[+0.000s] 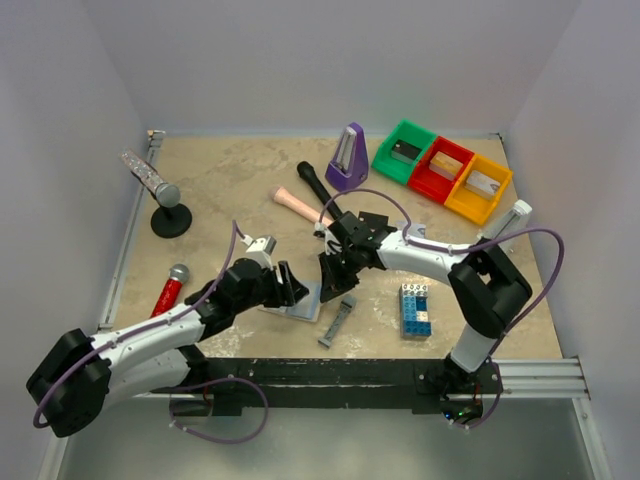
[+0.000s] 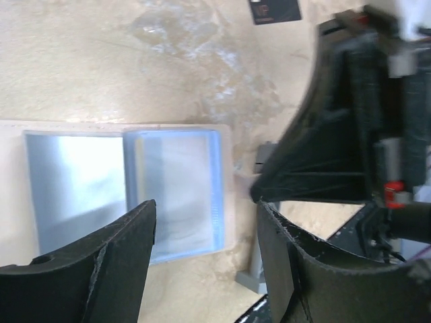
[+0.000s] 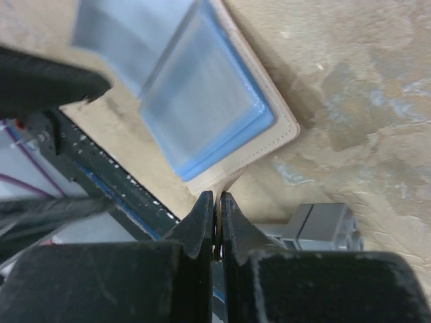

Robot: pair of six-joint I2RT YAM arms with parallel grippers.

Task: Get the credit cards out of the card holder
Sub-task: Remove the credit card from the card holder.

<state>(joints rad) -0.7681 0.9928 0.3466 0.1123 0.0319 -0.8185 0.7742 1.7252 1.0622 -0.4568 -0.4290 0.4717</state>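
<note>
The table is carrying everything, its top tan and mottled. The left arm is reaching in from the near left and the right arm is bending back from the near right, the two meeting near the table's near middle. Three bins, green, red and yellow, are sitting in a row at the far right, with a purple metronome just beside them. A stack of bricks, blue and white, is standing near the right arm's base.

The holder is lying open and flat on the table between the two grippers, its light-blue panels facing up. The left gripper is hovering above one panel with its fingers spread wide, grasping nothing. The right gripper is clenched low at the holder's edge, and a pale strip of the edging is running in between its fingertips.

A grey bar is lying just beside the holder, on its right. A black card is lying on the bare table, apart from the holder
</note>
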